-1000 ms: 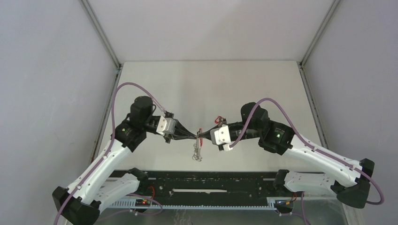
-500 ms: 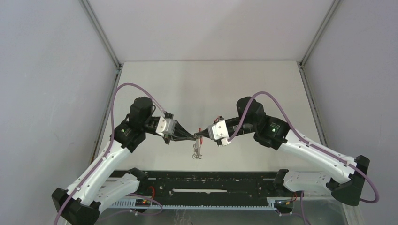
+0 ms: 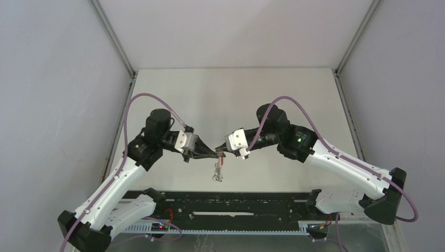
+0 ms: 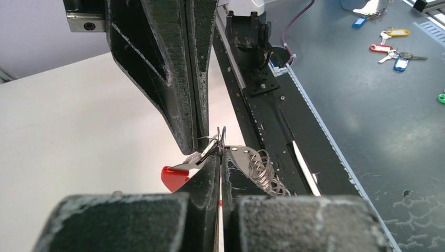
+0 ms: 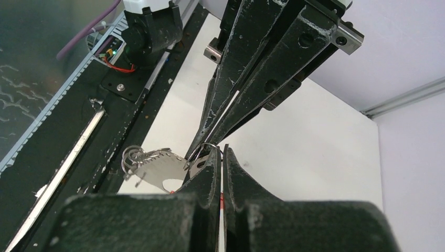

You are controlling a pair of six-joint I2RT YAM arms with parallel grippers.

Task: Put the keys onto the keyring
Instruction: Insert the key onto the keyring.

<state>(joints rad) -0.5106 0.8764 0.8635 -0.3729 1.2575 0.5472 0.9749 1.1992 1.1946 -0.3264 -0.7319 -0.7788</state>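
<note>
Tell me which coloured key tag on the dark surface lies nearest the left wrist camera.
The green tag, cut off at the frame's right edge. The red tag, yellow tag and blue tags all lie farther back, toward the top corner.

Left gripper (image 3: 215, 153) and right gripper (image 3: 224, 153) sit tip to tip, keys (image 3: 218, 173) dangling beneath; open table (image 3: 236, 94) beyond them, black rail (image 3: 236, 202) just nearside.

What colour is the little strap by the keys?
The strap is bright red, clearest in the left wrist view.
</note>
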